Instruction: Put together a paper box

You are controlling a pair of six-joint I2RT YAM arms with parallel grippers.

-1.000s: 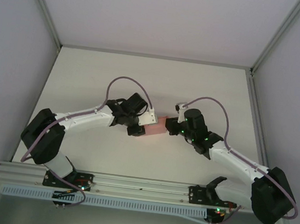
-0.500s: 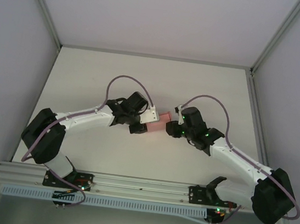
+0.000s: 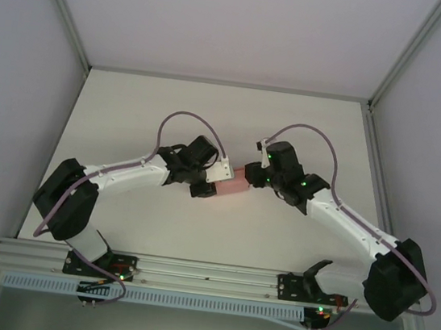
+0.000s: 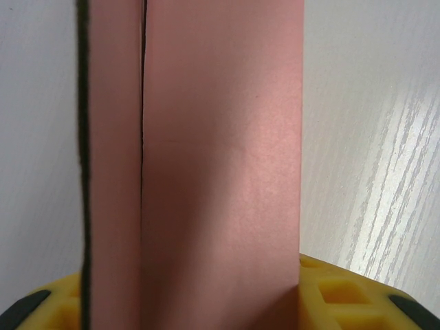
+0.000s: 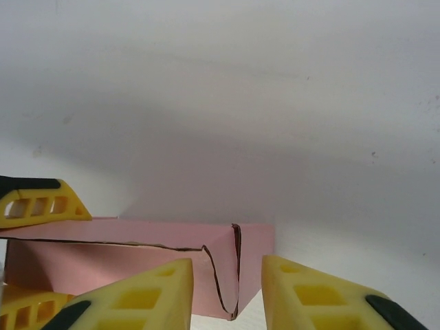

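The pink paper box [image 3: 234, 185] lies folded into a small rectangular shape at mid-table between both arms. My left gripper [image 3: 211, 185] is shut on its left end. In the left wrist view the box [image 4: 220, 158] stands up between the yellow fingers [image 4: 344, 297], with a dark seam running down its left part. My right gripper [image 3: 252, 178] is at the box's right end, open. In the right wrist view the box's end corner with a curved tuck flap [image 5: 227, 275] sits just ahead of the gap between the right gripper's [image 5: 227, 292] fingers.
The white table [image 3: 130, 112] is walled by pale panels on the left, back and right. An aluminium rail [image 3: 206, 275] with both arm bases runs along the near edge. The left gripper's yellow fingers [image 5: 42, 201] show at the left of the right wrist view.
The right gripper has swung toward the far side, closing in on the box's right end. The left gripper keeps hold; the box shifted only slightly.
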